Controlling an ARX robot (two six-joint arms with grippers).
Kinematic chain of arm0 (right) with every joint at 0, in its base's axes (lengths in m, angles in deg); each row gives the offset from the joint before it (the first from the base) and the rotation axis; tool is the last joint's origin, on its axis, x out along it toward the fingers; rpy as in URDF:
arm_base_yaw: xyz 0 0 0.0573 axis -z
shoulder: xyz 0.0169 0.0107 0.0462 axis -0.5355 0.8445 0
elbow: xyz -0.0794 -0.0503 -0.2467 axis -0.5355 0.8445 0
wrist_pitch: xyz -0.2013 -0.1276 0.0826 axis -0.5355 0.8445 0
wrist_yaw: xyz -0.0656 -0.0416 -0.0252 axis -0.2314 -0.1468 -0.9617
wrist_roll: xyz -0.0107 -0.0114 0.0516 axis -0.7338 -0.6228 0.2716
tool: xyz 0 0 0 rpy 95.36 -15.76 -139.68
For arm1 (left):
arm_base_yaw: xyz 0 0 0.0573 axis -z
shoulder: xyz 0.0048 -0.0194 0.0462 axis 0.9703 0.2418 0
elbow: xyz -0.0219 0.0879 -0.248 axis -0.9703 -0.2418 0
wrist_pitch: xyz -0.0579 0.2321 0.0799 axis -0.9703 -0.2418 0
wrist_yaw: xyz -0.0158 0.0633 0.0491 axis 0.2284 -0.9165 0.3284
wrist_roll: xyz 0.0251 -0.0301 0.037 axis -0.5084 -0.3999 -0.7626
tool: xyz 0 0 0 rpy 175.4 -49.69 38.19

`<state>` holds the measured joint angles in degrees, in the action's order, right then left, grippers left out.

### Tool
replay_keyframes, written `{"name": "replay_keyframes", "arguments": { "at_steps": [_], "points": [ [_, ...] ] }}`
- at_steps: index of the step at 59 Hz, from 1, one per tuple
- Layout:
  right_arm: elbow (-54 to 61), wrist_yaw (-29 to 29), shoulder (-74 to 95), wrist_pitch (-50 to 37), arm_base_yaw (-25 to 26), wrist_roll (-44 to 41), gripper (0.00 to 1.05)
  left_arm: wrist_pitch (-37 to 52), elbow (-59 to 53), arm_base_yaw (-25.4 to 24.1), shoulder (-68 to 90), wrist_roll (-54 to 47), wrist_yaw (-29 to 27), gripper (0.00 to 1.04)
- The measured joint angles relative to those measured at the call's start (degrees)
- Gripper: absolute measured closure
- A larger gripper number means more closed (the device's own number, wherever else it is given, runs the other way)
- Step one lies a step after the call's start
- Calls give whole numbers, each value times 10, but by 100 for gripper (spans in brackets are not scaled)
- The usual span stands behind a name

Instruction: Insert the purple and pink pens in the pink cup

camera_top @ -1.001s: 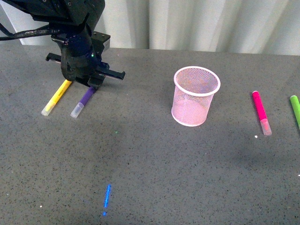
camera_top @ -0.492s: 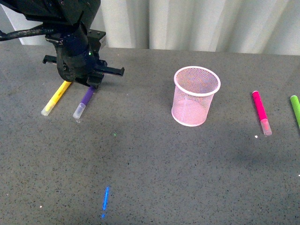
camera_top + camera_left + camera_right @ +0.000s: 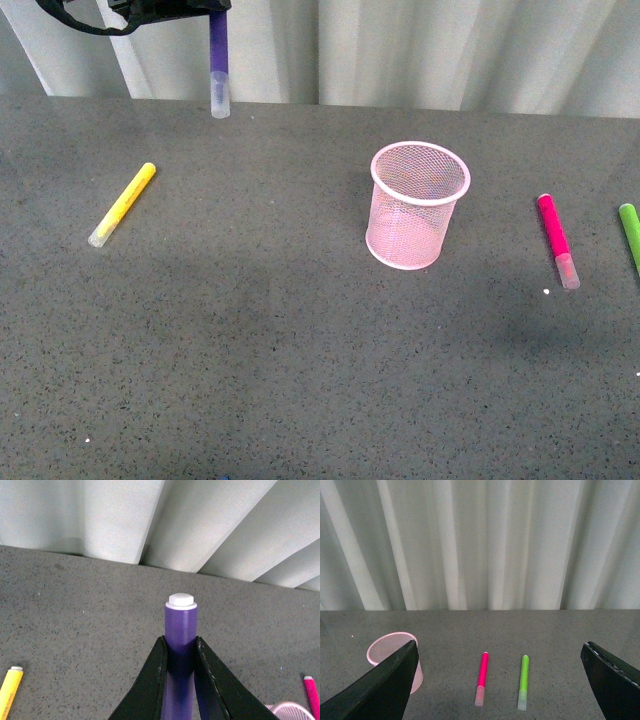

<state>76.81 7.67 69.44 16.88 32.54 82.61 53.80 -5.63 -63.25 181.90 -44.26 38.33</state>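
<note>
Left hand [image 3: 180,645] clamped the purple pen [image 3: 219,50] high left of the cup [image 3: 405,235]; next it needed carrying above the rim.

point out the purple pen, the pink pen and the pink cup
purple pen [image 3: 219,62], front view, on its purple barrel
pink pen [image 3: 555,235], front view, on its magenta barrel
pink cup [image 3: 405,235], front view, on its mesh wall

The pink cup [image 3: 405,236] stands upright alone in the middle of the table [image 3: 300,340], its mouth open from above. A wide bare stretch runs between it and the yellow pen [image 3: 122,204] at left. The pink pen [image 3: 556,240] and green pen [image 3: 630,236] lie well right of it. A curtain [image 3: 420,50] closes the far edge, where the purple pen [image 3: 219,65] held by the left hand [image 3: 180,641] hangs high.
</note>
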Motion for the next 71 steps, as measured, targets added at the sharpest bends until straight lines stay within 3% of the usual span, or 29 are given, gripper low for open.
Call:
{"name": "replay_keyframes", "arguments": {
  "at_steps": [12,29,55,71],
  "points": [
    [0,0,0,0,0,0,7,184,-81,11,-14,52,-11,93],
    [0,0,0,0,0,0,7,338,-138,38,-16,93,-29,93],
    [0,0,0,0,0,0,7,436,-217,121,-17,129,-69,93],
    [0,0,0,0,0,0,7,472,-176,172,18,149,-111,93]
  ]
}}
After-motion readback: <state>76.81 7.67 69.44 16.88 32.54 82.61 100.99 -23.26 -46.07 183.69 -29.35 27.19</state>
